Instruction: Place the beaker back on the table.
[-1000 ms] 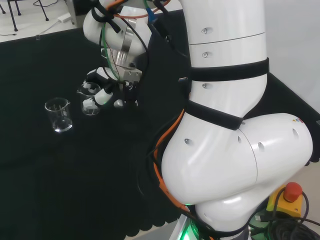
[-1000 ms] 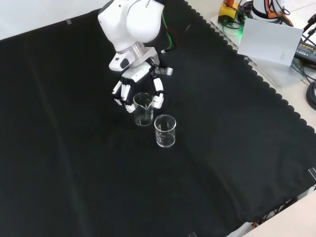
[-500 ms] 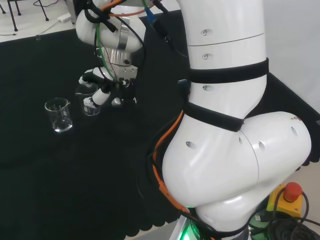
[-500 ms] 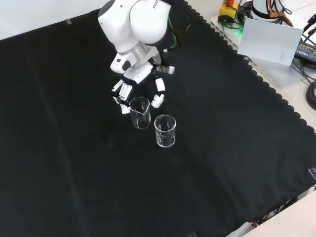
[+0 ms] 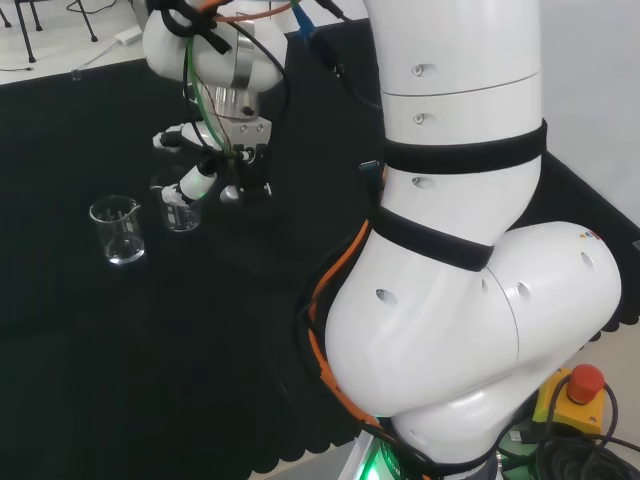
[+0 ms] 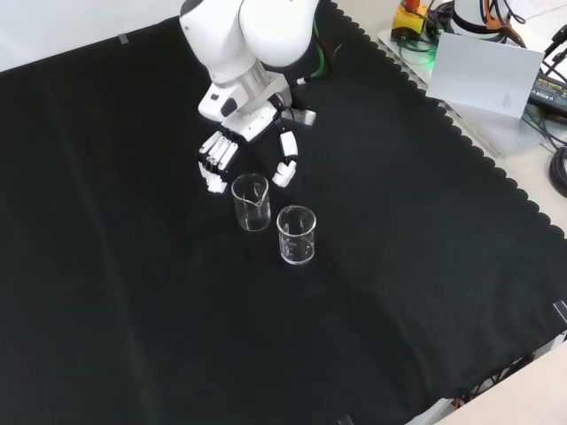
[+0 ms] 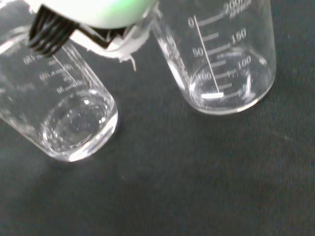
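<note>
The robot hand (image 6: 244,146) hangs open with straight fingers and holds nothing. In the front view, the beaker (image 6: 251,203) stands upright on the counter (image 6: 133,292), at 6 o'clock just below the fingertips. A second beaker (image 6: 296,235) stands just beside it at 4 o'clock.

The clear glass beaker (image 6: 251,202) is standing upright on the surface (image 6: 133,310), empty, well away from every edge, near the far middle.

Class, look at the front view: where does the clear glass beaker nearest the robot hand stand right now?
The clear glass beaker stands upright on the black cloth, just below the open robot hand, with a second clear beaker to its lower right.
</note>
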Motion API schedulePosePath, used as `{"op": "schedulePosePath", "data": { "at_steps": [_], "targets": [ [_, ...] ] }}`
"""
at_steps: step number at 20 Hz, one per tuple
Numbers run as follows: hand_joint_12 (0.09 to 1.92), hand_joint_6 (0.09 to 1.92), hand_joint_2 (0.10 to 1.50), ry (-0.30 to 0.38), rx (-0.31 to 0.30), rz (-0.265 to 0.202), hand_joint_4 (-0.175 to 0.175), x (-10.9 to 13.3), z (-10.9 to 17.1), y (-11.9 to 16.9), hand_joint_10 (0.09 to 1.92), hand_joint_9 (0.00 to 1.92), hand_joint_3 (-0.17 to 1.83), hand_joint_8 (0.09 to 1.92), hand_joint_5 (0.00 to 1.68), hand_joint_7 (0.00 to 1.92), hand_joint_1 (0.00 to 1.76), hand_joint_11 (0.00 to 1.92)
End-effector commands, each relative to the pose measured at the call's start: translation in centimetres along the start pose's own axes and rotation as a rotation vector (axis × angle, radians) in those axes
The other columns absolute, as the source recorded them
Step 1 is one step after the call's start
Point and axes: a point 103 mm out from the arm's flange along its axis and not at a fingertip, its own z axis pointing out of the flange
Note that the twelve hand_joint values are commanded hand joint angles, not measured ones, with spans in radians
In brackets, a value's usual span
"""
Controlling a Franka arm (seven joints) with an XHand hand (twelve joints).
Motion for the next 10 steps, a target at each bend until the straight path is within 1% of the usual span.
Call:
{"op": "schedulePosePath", "data": {
  "at_steps": [1,5,10],
  "targets": [
    [1.02,0.09,0.51,0.008,-0.101,0.02,-0.057,0.2,-2.9,-1.5,0.77,0.16,0.68,0.63,0.34,0.15,0.92,0.0],
    [1.06,0.09,0.51,-0.009,-0.118,0.05,-0.062,-0.5,-4.3,-3.1,0.76,0.2,0.67,0.64,0.36,0.18,0.92,0.0],
    [1.08,0.09,0.52,-0.027,-0.13,0.077,-0.064,-1.4,-5.3,-5.0,0.76,0.22,0.67,0.64,0.37,0.2,0.92,0.0]
  ]
}}
